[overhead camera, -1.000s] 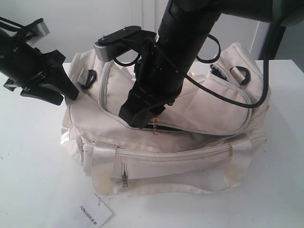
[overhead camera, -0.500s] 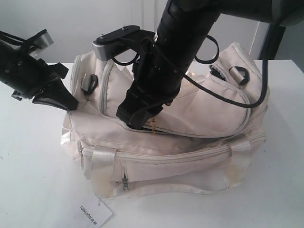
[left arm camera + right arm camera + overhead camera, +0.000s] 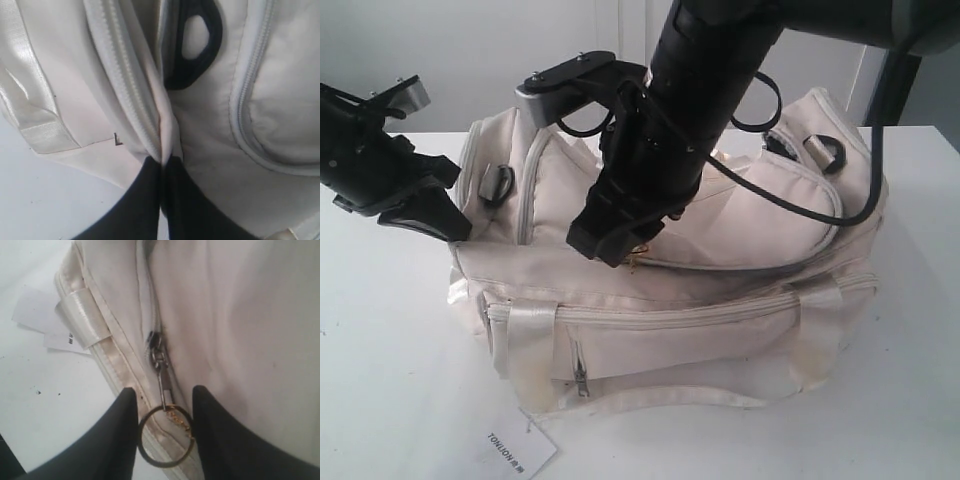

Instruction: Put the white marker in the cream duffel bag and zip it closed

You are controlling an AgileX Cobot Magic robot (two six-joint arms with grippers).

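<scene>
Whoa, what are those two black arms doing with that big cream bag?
Two robot arms are zipping up the cream duffel bag on the white table. The left gripper pinches a fold of fabric at one end to steady it, while the right gripper has the zipper's gold ring between its fingers. The top zip looks only partly shut; no marker is visible.

The bag (image 3: 720,330) lies at the middle of the surface (image 3: 390,380), its tag (image 3: 515,452) before it at the front edge. The left hand (image 3: 450,228) is at the bag's left end. The right hand (image 3: 615,250) is on top, the ring (image 3: 165,437) between its fingers (image 3: 115,440).
</scene>
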